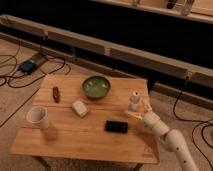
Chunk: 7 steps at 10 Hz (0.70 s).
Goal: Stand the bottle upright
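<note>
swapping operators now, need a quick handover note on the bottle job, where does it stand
Gripper: at the table's right edge, around the base of the bottle.
Bottle: looks upright, white cap on top, right of the green bowl.
Done: bottle appears to be standing.
Left: let go and pull the arm back without tipping it.
Also on the table: white cup, black device, pale block, small red item.

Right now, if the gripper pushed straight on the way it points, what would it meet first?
The gripper, at the table's right edge, points up-left and is already at the bottle, so that comes first. Beyond it, the green bowl is probably next, though depth is unclear.
</note>
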Motion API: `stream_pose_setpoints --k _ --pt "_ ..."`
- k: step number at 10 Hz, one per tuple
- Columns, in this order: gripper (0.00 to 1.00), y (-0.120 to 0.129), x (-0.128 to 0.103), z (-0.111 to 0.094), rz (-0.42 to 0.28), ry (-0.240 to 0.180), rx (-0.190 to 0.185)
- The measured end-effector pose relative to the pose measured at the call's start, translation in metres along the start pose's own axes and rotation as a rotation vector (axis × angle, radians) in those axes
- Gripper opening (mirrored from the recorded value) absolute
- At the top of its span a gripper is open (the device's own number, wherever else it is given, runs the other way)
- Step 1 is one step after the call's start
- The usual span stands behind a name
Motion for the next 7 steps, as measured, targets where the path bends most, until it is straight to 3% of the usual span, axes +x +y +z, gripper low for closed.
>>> stream_pose_setpoints --k 7 --pt "0.8 0.0033 -0.0006 -0.0091 0.025 0.031 -0.021"
